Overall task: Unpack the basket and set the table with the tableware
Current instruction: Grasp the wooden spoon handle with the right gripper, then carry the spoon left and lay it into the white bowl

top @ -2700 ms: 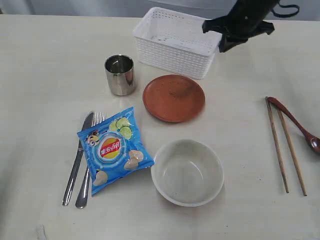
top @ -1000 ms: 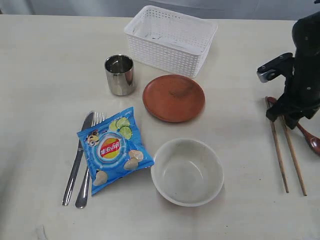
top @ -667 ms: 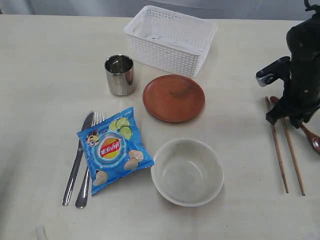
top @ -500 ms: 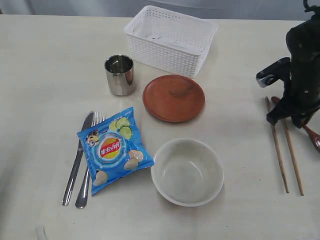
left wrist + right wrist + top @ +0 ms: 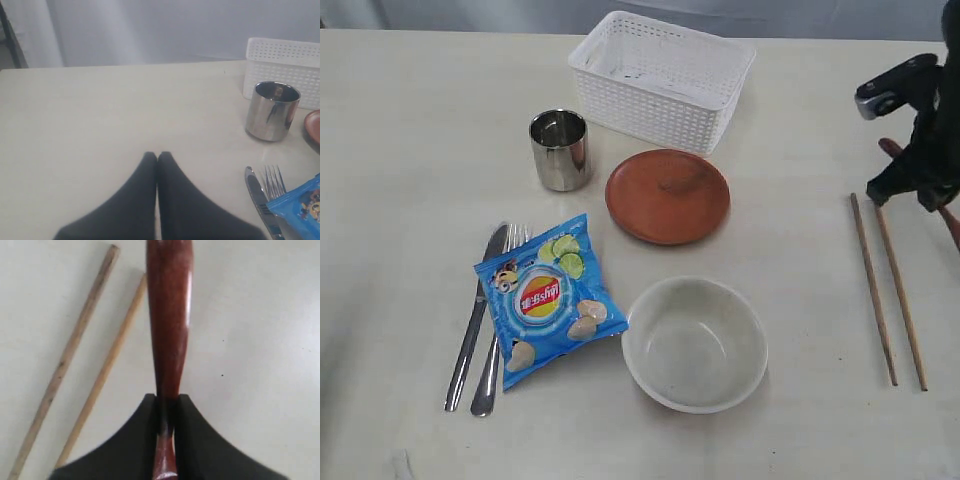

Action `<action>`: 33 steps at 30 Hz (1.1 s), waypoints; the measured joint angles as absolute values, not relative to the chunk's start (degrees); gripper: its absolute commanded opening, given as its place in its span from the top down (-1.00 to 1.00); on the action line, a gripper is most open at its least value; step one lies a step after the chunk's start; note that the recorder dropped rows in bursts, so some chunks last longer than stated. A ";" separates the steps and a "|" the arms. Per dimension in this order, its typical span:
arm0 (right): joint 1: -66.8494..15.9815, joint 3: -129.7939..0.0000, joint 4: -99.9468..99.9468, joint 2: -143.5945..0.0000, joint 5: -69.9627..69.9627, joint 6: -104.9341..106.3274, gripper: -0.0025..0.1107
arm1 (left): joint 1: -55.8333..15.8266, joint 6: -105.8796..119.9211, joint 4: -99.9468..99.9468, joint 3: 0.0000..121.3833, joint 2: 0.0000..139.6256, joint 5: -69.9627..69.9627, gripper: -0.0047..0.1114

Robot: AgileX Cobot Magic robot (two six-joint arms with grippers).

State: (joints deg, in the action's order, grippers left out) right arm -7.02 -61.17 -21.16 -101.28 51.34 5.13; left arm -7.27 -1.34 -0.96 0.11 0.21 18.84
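The right jaws, at the end of the black right arm (image 5: 923,130) at the far right of the table (image 5: 410,120), are pinching the handle of the dark red-brown wooden spoon (image 5: 169,315). Only a narrow gap remains between them, filled by the handle. The spoon runs straight out from the jaws. In the exterior view its handle tip (image 5: 891,148) shows just left of the arm, and whether it touches the table cannot be told.

The two brown wooden chopsticks (image 5: 873,290) lie side by side on the table, just near and left of the arm.

The left jaws are pressed together with nothing between them. They sit high over bare table, left of the small steel cup (image 5: 271,110).

The white plastic lattice basket (image 5: 650,115) stands at the far centre. The round reddish-brown plate (image 5: 667,196) lies just near it, with the cup to its left. The off-white bowl (image 5: 694,344) sits near of the plate.

Left of the bowl lies the blue chip bag (image 5: 550,298). Its left edge overlaps the steel fork (image 5: 486,385), and the steel knife (image 5: 472,325) is just beside the fork.
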 measured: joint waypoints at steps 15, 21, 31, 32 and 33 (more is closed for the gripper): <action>-36.52 -58.97 23.43 -82.34 48.27 26.69 0.96 | -7.27 -1.34 -0.96 0.11 0.21 18.84 0.92; -45.32 -57.84 19.42 -89.25 43.84 23.71 0.96 | -7.27 -1.34 -0.96 0.11 0.21 18.84 0.92; -51.61 -57.84 8.82 -95.52 46.11 23.77 0.96 | -7.27 -1.34 -0.96 0.11 0.21 18.84 0.92; -51.72 -57.84 8.22 -95.65 46.38 23.79 0.96 | -7.27 -1.34 -0.96 0.11 0.21 18.84 0.92; -51.64 -57.84 7.89 -95.75 46.38 23.68 0.96 | -7.27 -1.34 -0.96 0.11 0.21 18.84 0.92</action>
